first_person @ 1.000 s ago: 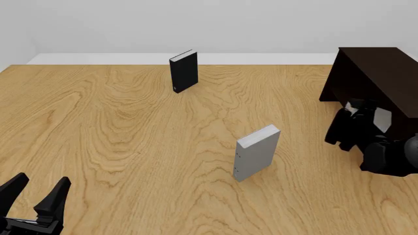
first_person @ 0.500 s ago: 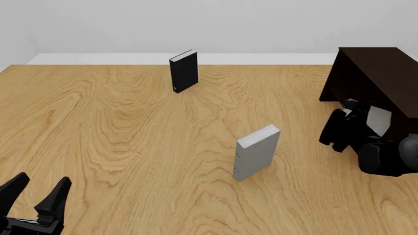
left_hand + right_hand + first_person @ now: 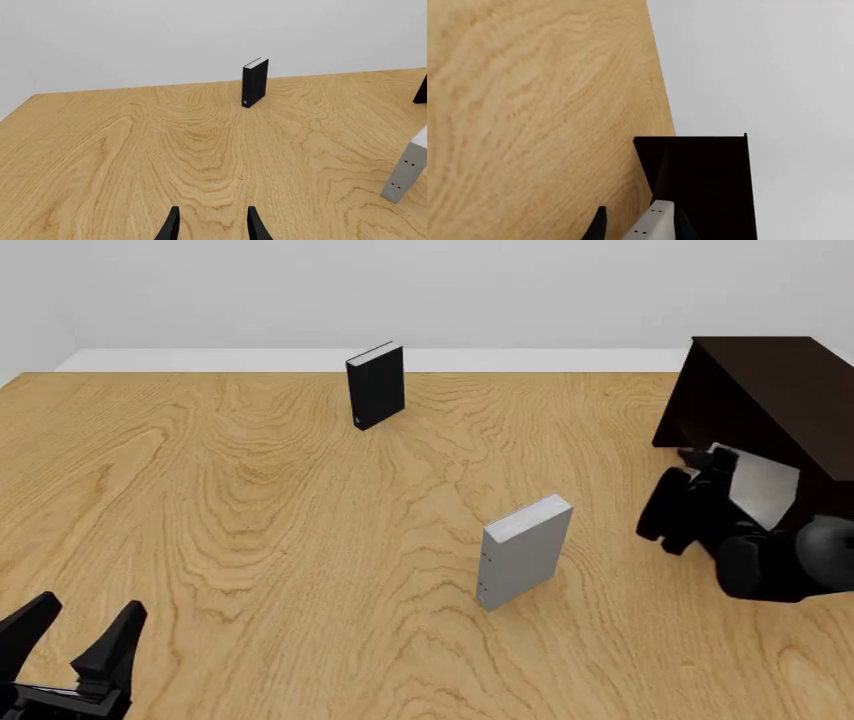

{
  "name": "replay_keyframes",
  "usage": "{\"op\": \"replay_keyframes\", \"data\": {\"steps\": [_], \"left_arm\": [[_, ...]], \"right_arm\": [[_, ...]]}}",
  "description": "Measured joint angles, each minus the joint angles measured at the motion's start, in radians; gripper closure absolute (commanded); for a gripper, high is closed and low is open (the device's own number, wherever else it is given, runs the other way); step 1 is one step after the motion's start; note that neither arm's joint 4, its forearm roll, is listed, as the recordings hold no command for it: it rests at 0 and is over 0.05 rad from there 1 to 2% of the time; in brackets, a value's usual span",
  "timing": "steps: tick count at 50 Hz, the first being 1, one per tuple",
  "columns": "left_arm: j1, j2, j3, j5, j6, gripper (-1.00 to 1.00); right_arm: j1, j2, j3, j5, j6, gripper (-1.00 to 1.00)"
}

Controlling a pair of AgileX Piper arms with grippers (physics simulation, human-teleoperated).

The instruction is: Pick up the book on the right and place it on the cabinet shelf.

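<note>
The grey book [image 3: 761, 487] is off the table, tilted, in the dark cabinet shelf [image 3: 767, 390] at the right edge, with my right gripper open and backing off it. In the right wrist view the book [image 3: 652, 224] sits between the fingers, with the cabinet [image 3: 707, 170] right behind it. My left gripper [image 3: 74, 638] stands open at the near left corner, holding nothing; the left wrist view shows bare wood beyond its fingertips [image 3: 172, 226].
A second grey book [image 3: 525, 550] stands upright mid-table, left of the right gripper, and shows in the left wrist view [image 3: 408, 170]. A black book [image 3: 376, 385] stands at the far edge, centre-left. The table's far edge meets a white wall.
The right gripper has shifted left, away from the cabinet front, and turned, so more of the released book's grey face shows. The left arm has not moved.
</note>
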Motion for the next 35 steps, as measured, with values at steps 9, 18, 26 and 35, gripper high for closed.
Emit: {"op": "replay_keyframes", "data": {"steps": [9,18,26,35], "left_arm": [[-0.001,0.006,0.0,-0.006,-0.001,-1.0],[-0.003,0.015,0.0,-0.014,0.0,-1.0],[-0.004,0.022,0.0,-0.021,0.0,-1.0],[-0.006,0.028,0.0,-0.026,0.0,-1.0]], "right_arm": [[0.011,0.006,0.0,-0.004,0.003,-1.0],[0.026,0.002,-0.008,0.001,0.01,-1.0],[0.036,-0.008,-0.013,0.0,0.017,-1.0],[0.036,-0.018,-0.012,-0.01,0.014,-1.0]]}}
